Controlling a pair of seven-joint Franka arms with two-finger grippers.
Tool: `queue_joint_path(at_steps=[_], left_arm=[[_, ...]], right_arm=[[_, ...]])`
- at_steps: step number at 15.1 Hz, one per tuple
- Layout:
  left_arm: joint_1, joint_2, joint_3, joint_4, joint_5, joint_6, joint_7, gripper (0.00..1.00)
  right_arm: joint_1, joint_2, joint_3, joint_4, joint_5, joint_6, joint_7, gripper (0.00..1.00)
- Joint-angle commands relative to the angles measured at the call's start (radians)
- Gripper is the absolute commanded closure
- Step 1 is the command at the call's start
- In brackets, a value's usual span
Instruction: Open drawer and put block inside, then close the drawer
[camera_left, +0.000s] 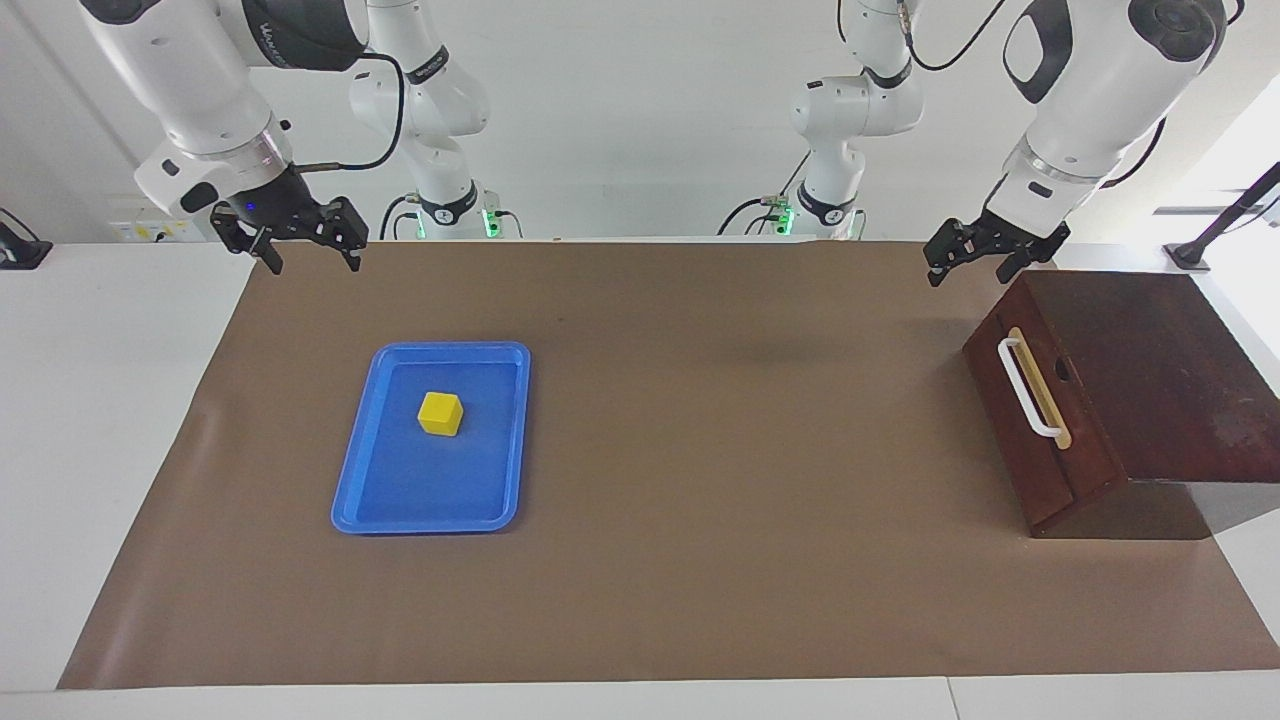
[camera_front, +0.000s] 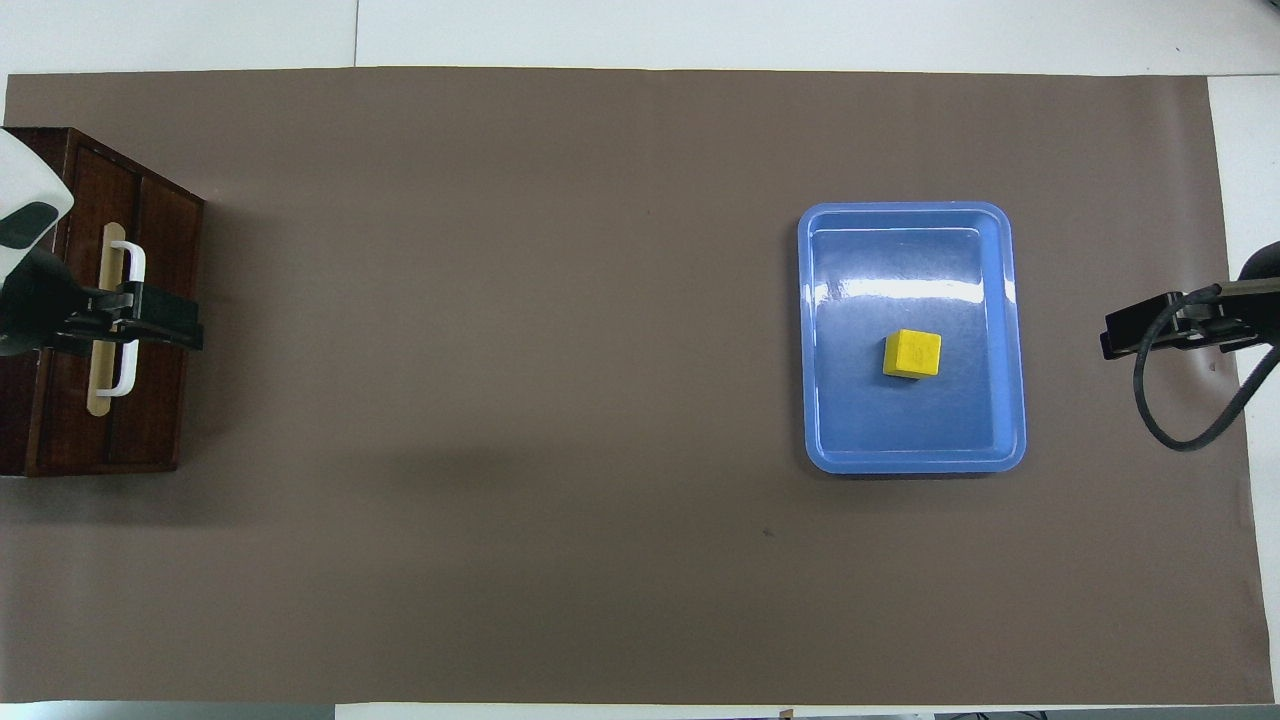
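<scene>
Both arms raised, waiting: left gripper (camera_left: 968, 260) spread over drawer (camera_left: 1040, 420); right gripper (camera_left: 305, 245) spread, empty

A white table (camera_left: 100, 400) carries a brown mat (camera_left: 700, 560) over most of its top (white margins show at both ends). A plain pale wall (camera_left: 640, 120) rises at the robots' end, evenly lit.

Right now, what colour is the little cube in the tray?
Bright yellow. The block sits in the blue tray; the overhead view shows it best.
</scene>
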Motion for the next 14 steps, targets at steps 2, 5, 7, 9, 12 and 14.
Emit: queue_joint_path(at_steps=[2, 5, 7, 9, 12, 14], left_arm=[[0.001, -0.003, 0.004, 0.010, 0.015, -0.015, 0.015, 0.00], [-0.011, -0.005, 0.004, -0.010, 0.042, 0.025, 0.039, 0.00], [-0.034, -0.005, -0.004, -0.052, 0.169, 0.092, 0.085, 0.00], [-0.040, 0.003, -0.001, -0.114, 0.205, 0.211, 0.096, 0.00], [-0.043, 0.032, -0.003, -0.187, 0.344, 0.351, 0.094, 0.00], [-0.045, 0.081, -0.003, -0.188, 0.441, 0.384, 0.087, 0.00]], right_arm=[[-0.012, -0.001, 0.012, 0.004, -0.004, 0.009, 0.010, 0.00], [-0.012, 0.000, 0.012, 0.004, -0.004, 0.009, 0.011, 0.00], [-0.012, 0.000, 0.012, 0.004, -0.004, 0.009, 0.010, 0.00], [-0.014, 0.000, 0.012, 0.004, -0.004, 0.009, 0.010, 0.00], [-0.014, -0.001, 0.012, 0.003, -0.001, 0.009, 0.013, 0.00], [-0.012, -0.001, 0.012, 0.002, -0.003, 0.009, 0.013, 0.00]])
